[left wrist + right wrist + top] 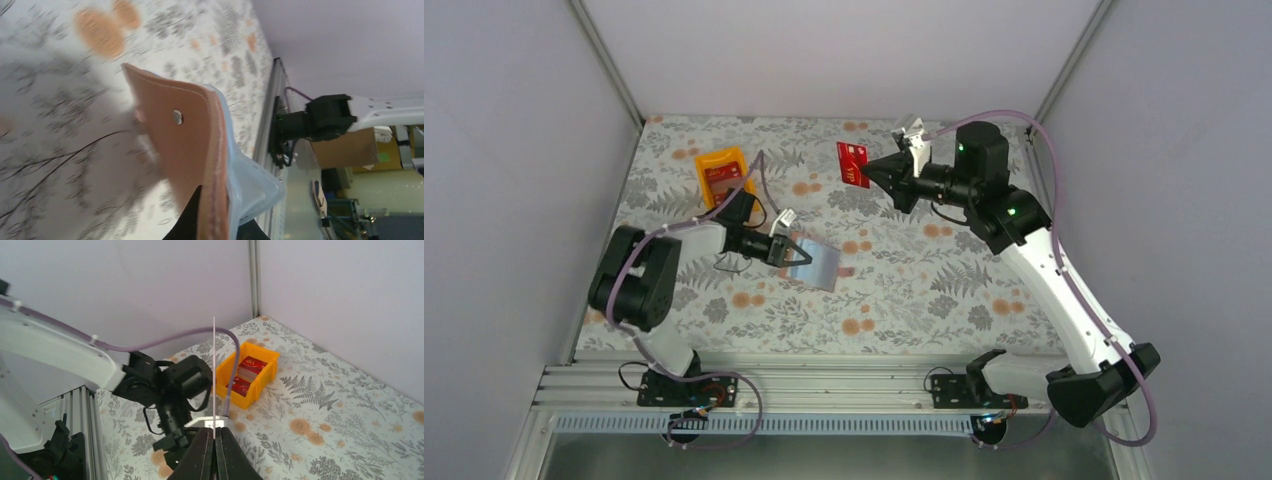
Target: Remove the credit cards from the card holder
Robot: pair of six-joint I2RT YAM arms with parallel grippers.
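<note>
Holding firm: left tool (793, 253) on card holder (818, 265), right tool (871, 168) on credit card (852, 163).

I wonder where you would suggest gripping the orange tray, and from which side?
Probably one thin upright wall of the orange tray, from above. It lies flat and open-topped, the red cards lie in its middle, and the rim stands clear to pinch.

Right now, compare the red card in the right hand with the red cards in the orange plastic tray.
The held red card is pinched in the shut right hand; the tray's red cards lie in the orange plastic tray. The held red card is single; the tray's red cards are several. Both are red with pale markings.
</note>
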